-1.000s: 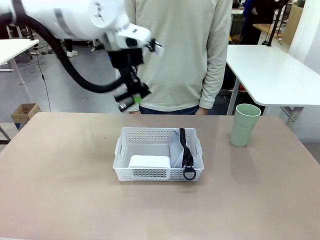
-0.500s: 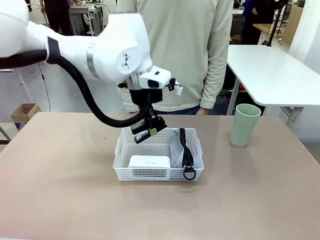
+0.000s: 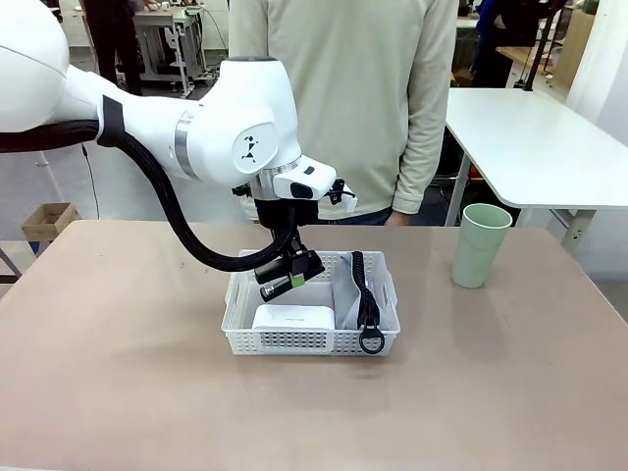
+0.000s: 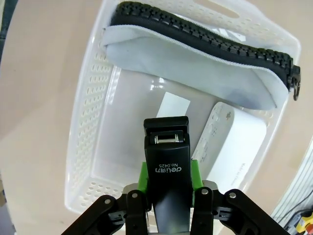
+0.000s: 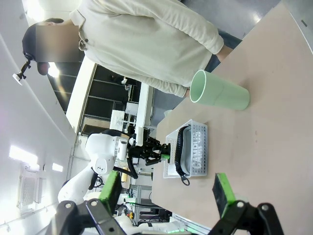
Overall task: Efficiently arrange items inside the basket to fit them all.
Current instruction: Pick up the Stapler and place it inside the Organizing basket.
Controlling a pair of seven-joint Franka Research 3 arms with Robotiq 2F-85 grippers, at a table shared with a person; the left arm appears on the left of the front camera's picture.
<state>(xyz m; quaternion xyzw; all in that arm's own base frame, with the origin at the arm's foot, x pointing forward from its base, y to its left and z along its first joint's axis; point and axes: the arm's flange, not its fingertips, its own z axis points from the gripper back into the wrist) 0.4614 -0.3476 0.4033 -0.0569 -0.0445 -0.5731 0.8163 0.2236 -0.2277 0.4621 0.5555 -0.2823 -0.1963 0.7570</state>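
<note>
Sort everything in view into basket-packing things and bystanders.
Job: white basket, grey pouch and white block inside it, black stapler held in the left end effector over the basket, green cup standing on the table outside it.
Lying about: cardboard box on the floor, white side table behind.

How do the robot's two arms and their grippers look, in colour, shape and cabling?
The left arm is glossy white with rounded joints, a grey band, a small black mark, and a black corrugated hose hanging from it. The left gripper is black with green pads. The right gripper is also black, with linked angular fingers and green fingertip pads.
</note>
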